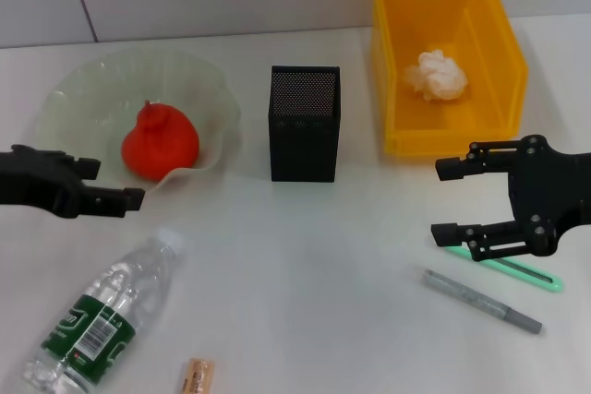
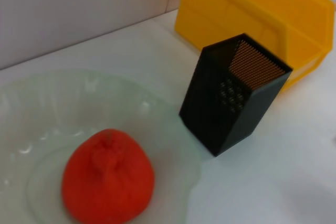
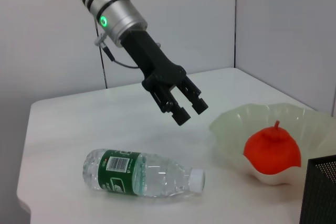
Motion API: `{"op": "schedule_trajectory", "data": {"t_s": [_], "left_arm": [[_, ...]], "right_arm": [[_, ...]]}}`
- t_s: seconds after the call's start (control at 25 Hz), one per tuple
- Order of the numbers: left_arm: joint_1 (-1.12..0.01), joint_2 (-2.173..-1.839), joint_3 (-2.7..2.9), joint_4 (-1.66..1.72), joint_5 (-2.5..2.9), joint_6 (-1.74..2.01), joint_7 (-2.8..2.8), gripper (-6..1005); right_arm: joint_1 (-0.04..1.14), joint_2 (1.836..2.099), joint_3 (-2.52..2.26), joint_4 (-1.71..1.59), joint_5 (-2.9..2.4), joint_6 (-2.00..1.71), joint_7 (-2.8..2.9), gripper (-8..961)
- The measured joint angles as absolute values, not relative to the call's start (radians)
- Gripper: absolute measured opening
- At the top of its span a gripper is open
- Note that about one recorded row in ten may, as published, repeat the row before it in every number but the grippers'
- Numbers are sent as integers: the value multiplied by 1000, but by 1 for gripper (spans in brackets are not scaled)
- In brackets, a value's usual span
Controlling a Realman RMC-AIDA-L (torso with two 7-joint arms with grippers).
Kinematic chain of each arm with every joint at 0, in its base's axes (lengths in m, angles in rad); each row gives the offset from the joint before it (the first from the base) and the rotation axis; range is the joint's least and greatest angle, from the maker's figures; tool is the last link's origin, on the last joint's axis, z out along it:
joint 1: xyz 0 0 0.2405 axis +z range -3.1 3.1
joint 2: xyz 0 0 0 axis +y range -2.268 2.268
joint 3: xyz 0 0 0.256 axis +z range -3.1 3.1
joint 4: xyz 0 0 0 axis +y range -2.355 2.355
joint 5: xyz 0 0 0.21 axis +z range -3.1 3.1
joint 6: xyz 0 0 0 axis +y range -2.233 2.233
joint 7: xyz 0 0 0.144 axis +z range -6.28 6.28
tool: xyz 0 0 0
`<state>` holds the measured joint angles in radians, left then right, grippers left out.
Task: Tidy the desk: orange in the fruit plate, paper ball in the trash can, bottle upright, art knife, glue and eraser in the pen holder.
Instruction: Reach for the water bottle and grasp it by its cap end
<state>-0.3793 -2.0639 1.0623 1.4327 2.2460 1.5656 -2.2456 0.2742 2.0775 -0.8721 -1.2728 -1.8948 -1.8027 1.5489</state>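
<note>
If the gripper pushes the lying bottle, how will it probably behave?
The bottle lies on its round side, so it would likely roll. It looks clear and empty, so probably light. Its smooth plastic may slip between the open fingers of the left gripper.

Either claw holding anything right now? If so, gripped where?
Nothing held. Left claw is open and empty beside the fruit plate, above the lying bottle. Right claw is open, empty, above the green art knife.
</note>
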Motion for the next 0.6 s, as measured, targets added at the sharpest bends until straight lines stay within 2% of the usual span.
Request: {"op": "schedule_trajectory", "data": {"t_s": [0.6], "left_arm": [[-502, -2068, 1288, 1488, 2427, 1671, -2597, 810]], "right_arm": [[276, 2078, -802, -1193, -1889, -1810, 1462, 759]]}}
